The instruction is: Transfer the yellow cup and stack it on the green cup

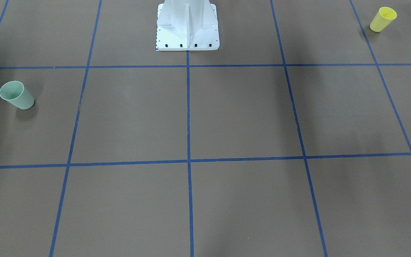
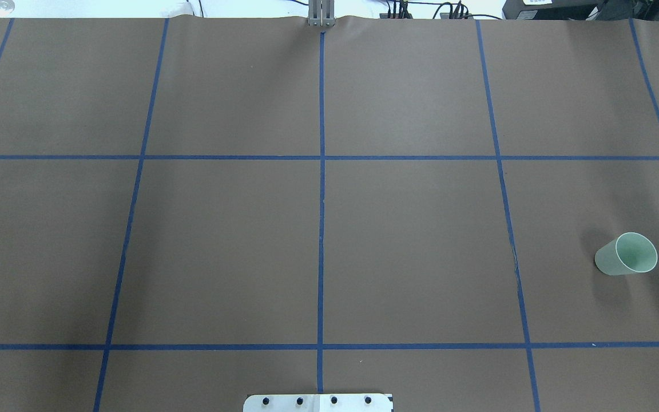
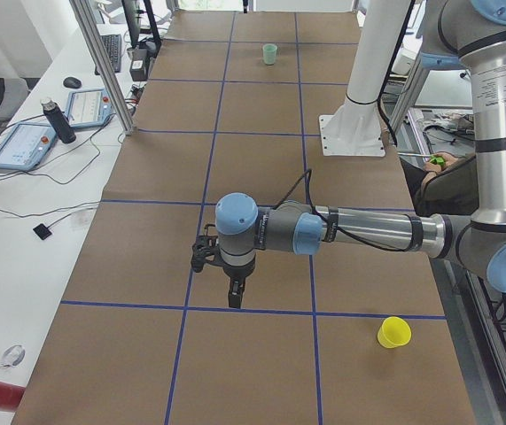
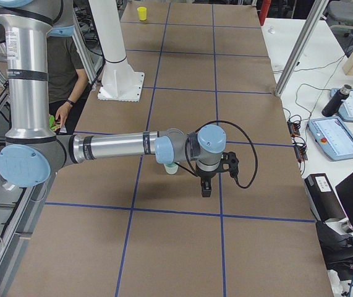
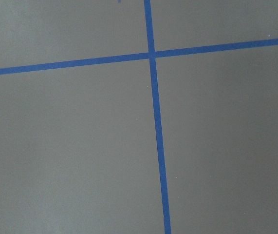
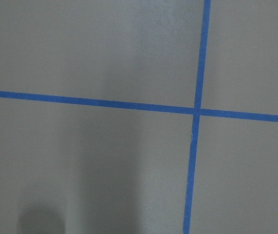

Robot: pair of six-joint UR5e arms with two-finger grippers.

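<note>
Two cups standing well apart on a taped table [image 1: 241, 114], with both arms held above it.

The yellow cup [image 1: 383, 19] stands upright, mouth up, in the end cell on the robot's left, near the robot-side edge. The green cup [image 1: 16, 95] stands upright toward the right end, in the middle row of the grid. Between them lies brown paper crossed by blue tape lines [image 2: 321, 229]; the white pedestal base [image 1: 187, 26] sits at the centre of the robot-side edge. The left gripper [image 3: 234, 294] points down above a tape line, well apart from the yellow cup. The right gripper [image 4: 205, 187] points down just beyond the green cup, whose body shows beneath the forearm. Both grippers are wide open. Both wrist views show only paper and a tape crossing.
</note>
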